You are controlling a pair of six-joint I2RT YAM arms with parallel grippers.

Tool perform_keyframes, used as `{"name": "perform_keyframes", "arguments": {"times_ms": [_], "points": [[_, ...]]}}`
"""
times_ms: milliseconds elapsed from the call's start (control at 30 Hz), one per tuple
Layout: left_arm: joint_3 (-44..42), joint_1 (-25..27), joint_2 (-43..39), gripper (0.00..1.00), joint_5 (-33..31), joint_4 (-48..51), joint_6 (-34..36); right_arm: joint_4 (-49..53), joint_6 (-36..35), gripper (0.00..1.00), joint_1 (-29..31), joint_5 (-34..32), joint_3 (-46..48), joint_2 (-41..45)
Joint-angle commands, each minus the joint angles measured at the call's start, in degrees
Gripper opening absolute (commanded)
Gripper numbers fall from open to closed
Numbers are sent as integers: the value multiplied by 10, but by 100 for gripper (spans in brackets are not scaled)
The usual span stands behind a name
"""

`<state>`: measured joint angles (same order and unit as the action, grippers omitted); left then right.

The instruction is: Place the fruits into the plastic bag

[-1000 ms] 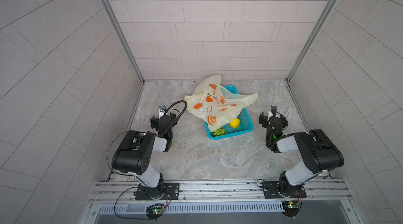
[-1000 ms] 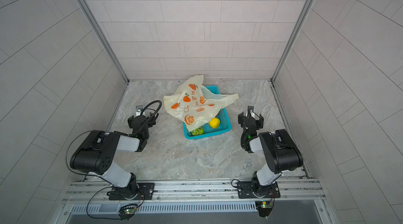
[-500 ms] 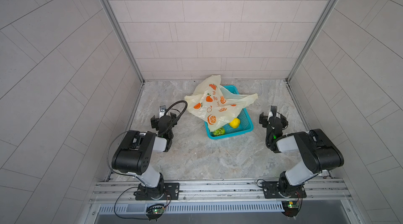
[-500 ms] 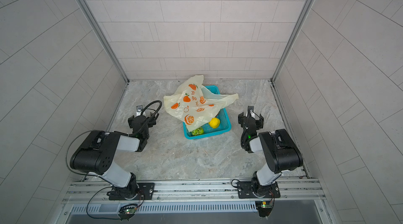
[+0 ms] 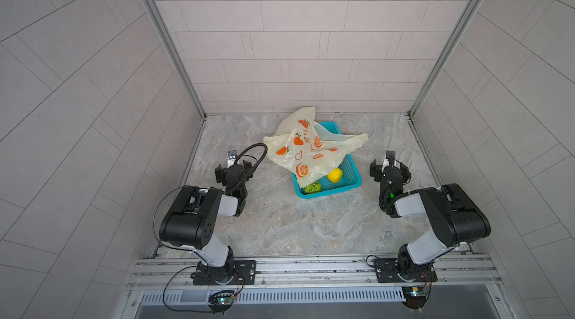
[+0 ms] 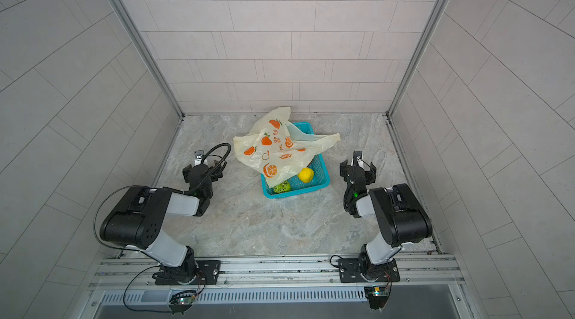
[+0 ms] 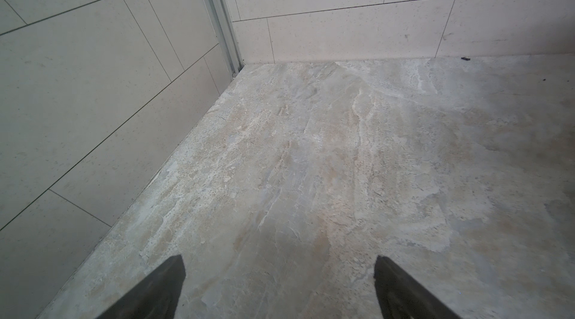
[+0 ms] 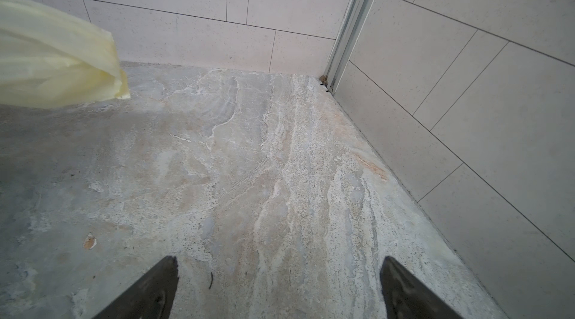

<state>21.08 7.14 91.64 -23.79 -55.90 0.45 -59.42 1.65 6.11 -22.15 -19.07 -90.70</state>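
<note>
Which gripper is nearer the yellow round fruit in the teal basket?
Right. The right gripper is just past the teal basket beside the yellow round fruit; the left gripper stands farther, beyond the plastic bag on the opposite side.

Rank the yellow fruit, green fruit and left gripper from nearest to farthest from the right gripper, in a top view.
From the right gripper:
1. Yellow fruit, basket right side.
2. Green fruit, basket's left corner.
3. Left gripper, beyond the basket.
</note>
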Motion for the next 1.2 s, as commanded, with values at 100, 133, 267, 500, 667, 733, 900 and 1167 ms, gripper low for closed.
{"name": "perform_keyframes", "arguments": {"times_ms": [100, 133, 267, 500, 667, 733, 900, 1167], "points": [[2, 0, 2, 100, -3, -13, -3, -8, -9, 99, 1, -8, 0, -4], [2, 1, 1, 100, -5, -14, -2, -7, -9, 99, 1, -7, -1, -4], [-2, 3, 0, 100, -8, -19, -2, 10, -3, 99, -4, 2, -8, -3], [7, -2, -3, 100, 3, 2, -5, 26, 3, 99, -7, 4, -11, 2], [30, -1, -33, 100, -28, 58, -9, 49, -5, 99, 9, -20, -20, 19], [138, -1, -96, 100, -41, 302, -23, 157, -20, 100, 27, -72, -66, 60], [256, 8, -122, 97, -128, 445, -16, 432, 39, 100, 39, -104, -271, 120], [368, 50, -199, 100, -61, 748, -240, 714, 168, 98, 41, 1, -503, 99]]}}
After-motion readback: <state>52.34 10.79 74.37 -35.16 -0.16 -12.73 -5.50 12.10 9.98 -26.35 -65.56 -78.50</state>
